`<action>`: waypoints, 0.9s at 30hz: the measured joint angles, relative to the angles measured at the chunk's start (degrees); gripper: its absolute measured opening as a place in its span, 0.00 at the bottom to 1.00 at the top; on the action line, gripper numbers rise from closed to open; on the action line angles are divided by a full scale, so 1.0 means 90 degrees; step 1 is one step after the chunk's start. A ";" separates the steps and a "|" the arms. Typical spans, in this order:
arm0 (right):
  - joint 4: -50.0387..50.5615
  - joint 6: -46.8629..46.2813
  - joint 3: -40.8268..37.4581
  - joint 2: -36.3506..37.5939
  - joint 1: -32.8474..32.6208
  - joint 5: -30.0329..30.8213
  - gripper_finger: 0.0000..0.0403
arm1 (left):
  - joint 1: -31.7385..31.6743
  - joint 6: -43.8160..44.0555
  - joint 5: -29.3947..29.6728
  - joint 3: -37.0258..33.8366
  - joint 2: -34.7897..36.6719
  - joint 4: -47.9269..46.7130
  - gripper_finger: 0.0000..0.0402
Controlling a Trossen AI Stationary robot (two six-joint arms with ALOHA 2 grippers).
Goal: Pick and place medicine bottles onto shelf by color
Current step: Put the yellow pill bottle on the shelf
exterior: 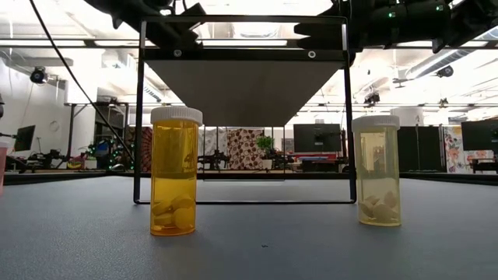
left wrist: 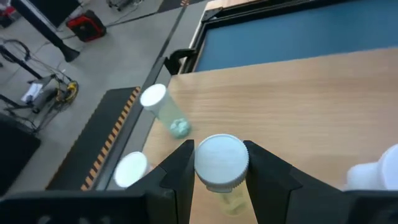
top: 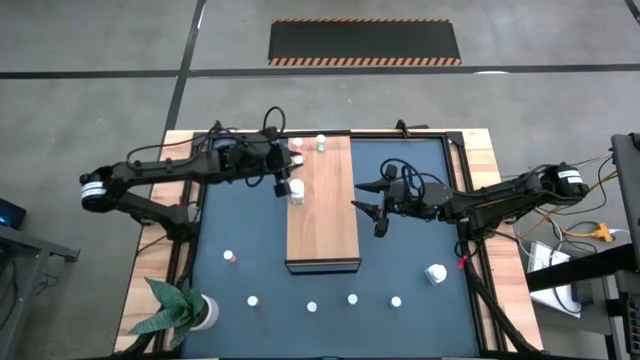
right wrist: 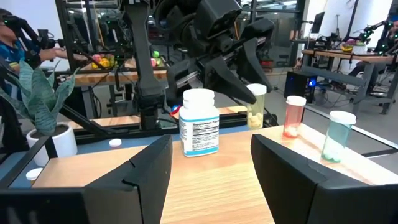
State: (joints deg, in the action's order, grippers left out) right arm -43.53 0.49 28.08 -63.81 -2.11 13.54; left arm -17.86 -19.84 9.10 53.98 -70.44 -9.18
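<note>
The left hand [left wrist: 221, 171] grips a white-capped yellowish bottle [left wrist: 222, 163] over the shelf [top: 322, 200], a larger white bottle [right wrist: 199, 121] just beside it. The right hand [top: 372, 213] hangs open beside the shelf, holding nothing.

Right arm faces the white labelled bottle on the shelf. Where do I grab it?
Grip the white labelled bottle across its labelled body, below the cap, coming level from the open right gripper's side: it stands upright and round on the shelf. The left gripper holds a pale yellow bottle just beyond it, so don't overshoot.
</note>
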 joint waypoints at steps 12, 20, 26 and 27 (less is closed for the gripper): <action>0.0002 -0.0070 0.0000 0.0000 -0.0002 0.0000 0.52 | -0.0748 -0.0687 -0.1573 -0.0010 0.0010 -0.0040 0.26; 0.0001 -0.0049 0.0000 -0.0002 -0.0002 -0.0002 0.52 | -0.1125 -0.0685 -0.2265 -0.0097 0.0011 -0.0040 0.26; 0.0002 -0.0032 0.0000 -0.0005 -0.0002 -0.0002 0.52 | -0.1135 -0.0676 -0.2331 -0.0114 -0.0049 -0.0042 0.26; 0.0002 -0.0029 0.0000 -0.0005 -0.0002 -0.0002 0.52 | -0.1135 -0.0668 -0.2331 -0.0114 -0.0057 -0.0035 0.26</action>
State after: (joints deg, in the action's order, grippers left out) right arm -43.51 0.23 28.08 -63.86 -2.12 13.52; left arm -28.08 -25.85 -11.88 52.95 -70.95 -9.50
